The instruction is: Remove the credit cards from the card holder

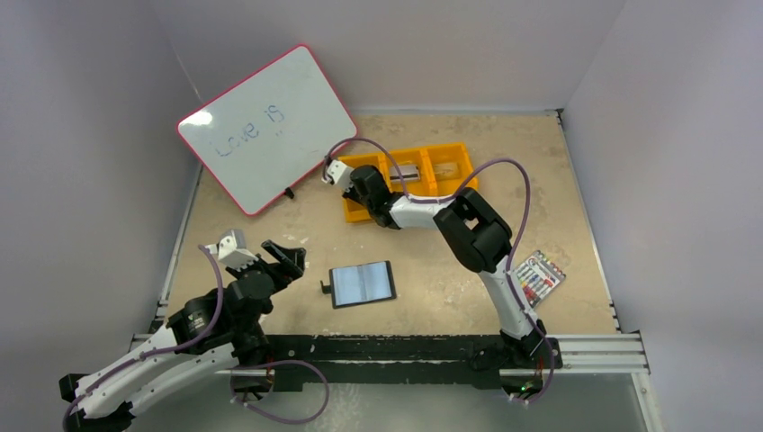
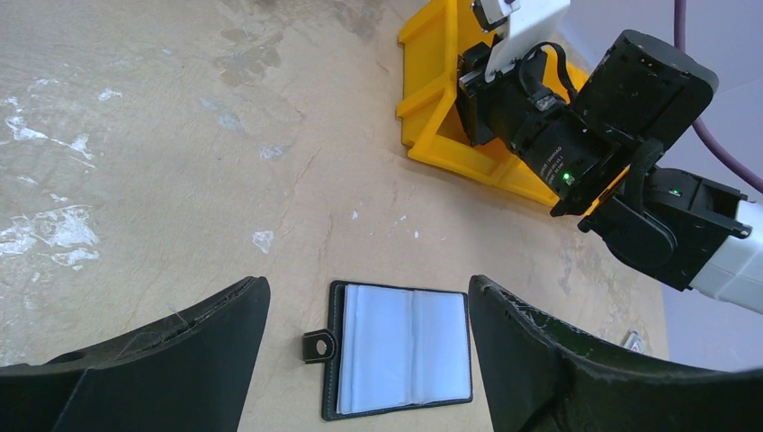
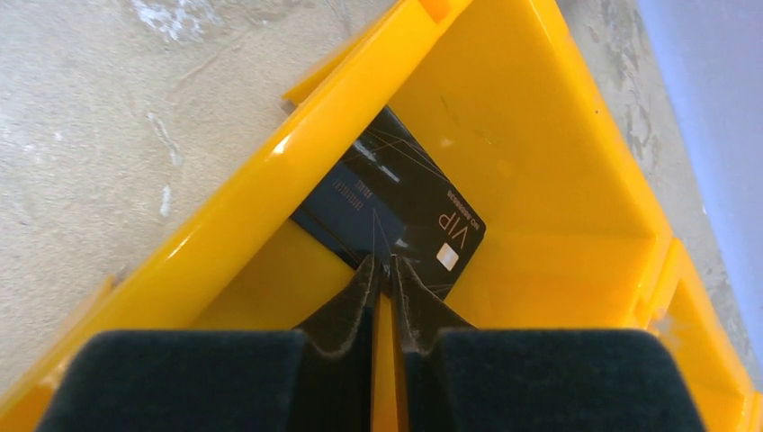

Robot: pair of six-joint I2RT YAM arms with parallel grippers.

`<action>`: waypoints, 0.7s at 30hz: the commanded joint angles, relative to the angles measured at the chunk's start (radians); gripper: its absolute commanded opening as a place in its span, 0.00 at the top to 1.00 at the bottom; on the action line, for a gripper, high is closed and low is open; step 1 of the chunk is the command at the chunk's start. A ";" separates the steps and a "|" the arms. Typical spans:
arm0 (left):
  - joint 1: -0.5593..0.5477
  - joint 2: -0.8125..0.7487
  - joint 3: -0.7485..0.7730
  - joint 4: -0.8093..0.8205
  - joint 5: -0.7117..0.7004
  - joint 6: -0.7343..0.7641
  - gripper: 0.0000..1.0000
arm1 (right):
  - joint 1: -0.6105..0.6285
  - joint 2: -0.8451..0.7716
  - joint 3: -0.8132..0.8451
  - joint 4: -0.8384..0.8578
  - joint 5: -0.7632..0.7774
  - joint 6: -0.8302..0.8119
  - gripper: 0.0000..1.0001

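Only right wrist view shows black card (image 3: 396,209) inside orange tray (image 3: 549,135).

The card holder (image 1: 362,283) lies open on the table (image 1: 432,265). The right arm (image 1: 468,229) reaches into the orange tray (image 1: 453,164).

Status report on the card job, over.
Left gripper open, beside the open card holder. Right gripper nearly shut, tips at a black card lying in the orange tray. Nothing blocks the holder.
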 commanded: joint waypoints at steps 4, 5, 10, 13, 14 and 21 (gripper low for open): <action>-0.005 0.013 0.011 0.020 -0.011 -0.003 0.20 | -0.003 -0.074 -0.016 0.067 0.034 -0.038 0.87; -0.005 0.012 0.010 0.020 -0.011 -0.003 0.20 | -0.003 -0.081 -0.020 0.064 0.019 -0.027 0.85; -0.005 0.014 0.010 0.019 -0.012 -0.003 0.20 | -0.007 -0.126 -0.007 0.015 -0.030 0.126 0.71; -0.005 0.017 0.010 0.020 -0.011 -0.003 0.20 | -0.009 -0.159 -0.012 0.021 -0.057 0.195 0.68; -0.005 0.016 0.012 0.021 -0.011 -0.002 0.20 | -0.009 -0.173 -0.017 0.025 -0.063 0.212 0.67; -0.004 0.024 0.017 0.019 -0.008 -0.004 0.20 | -0.009 -0.334 -0.093 0.045 -0.049 0.310 0.63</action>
